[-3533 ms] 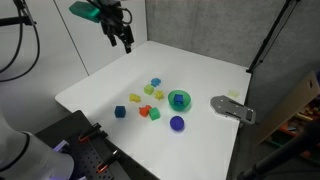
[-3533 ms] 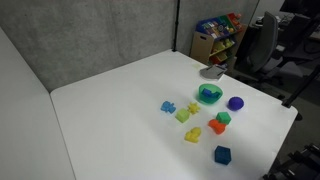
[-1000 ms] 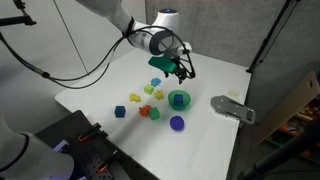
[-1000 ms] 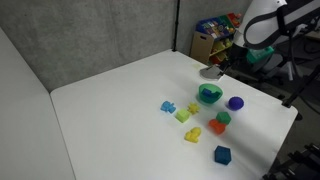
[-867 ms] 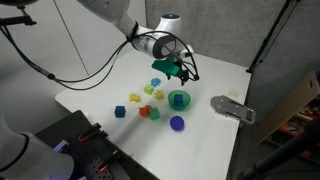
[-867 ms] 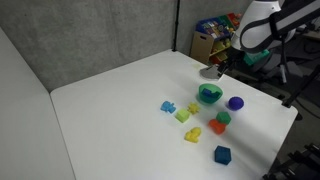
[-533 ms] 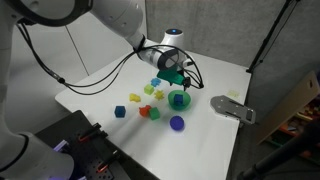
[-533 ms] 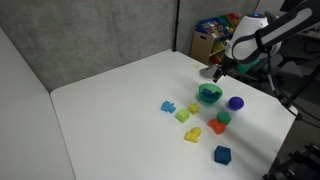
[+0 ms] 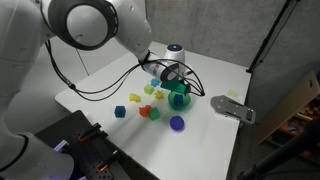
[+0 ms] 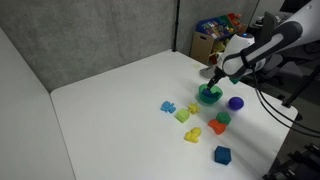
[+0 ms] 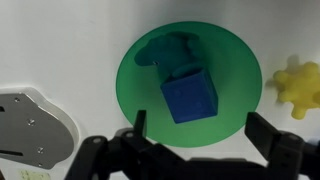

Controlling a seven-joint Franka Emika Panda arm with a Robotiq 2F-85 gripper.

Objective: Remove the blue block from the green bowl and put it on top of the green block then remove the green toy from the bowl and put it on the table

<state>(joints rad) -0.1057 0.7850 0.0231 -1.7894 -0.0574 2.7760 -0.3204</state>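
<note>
The green bowl (image 11: pixel 225 60) fills the wrist view and holds the blue block (image 11: pixel 190 97) and the darker green toy (image 11: pixel 168 50) side by side. My gripper (image 11: pixel 200 135) is open and empty, its two fingers spread just above the bowl's near rim. In both exterior views the gripper (image 9: pixel 178 88) (image 10: pixel 213 82) hangs right over the bowl (image 9: pixel 183 103) (image 10: pixel 209 97). The green block (image 10: pixel 223 118) sits on the table (image 10: pixel 110 110) next to an orange toy (image 10: pixel 217 128). A lookalike blue cube (image 9: pixel 120 112) (image 10: pixel 222 154) lies apart from the bowl.
A purple round thing (image 9: pixel 177 123) (image 10: pixel 235 103) lies beside the bowl. A grey flat object (image 9: pixel 232 108) (image 11: pixel 30 125) lies near the table edge. Yellow, yellow-green and cyan pieces (image 10: pixel 168 106) cluster nearby; a yellow toy (image 11: pixel 300 85) lies just beside the bowl.
My arm has swung in and lowered, so the open gripper now hangs directly over the bowl. The objects have not moved.
</note>
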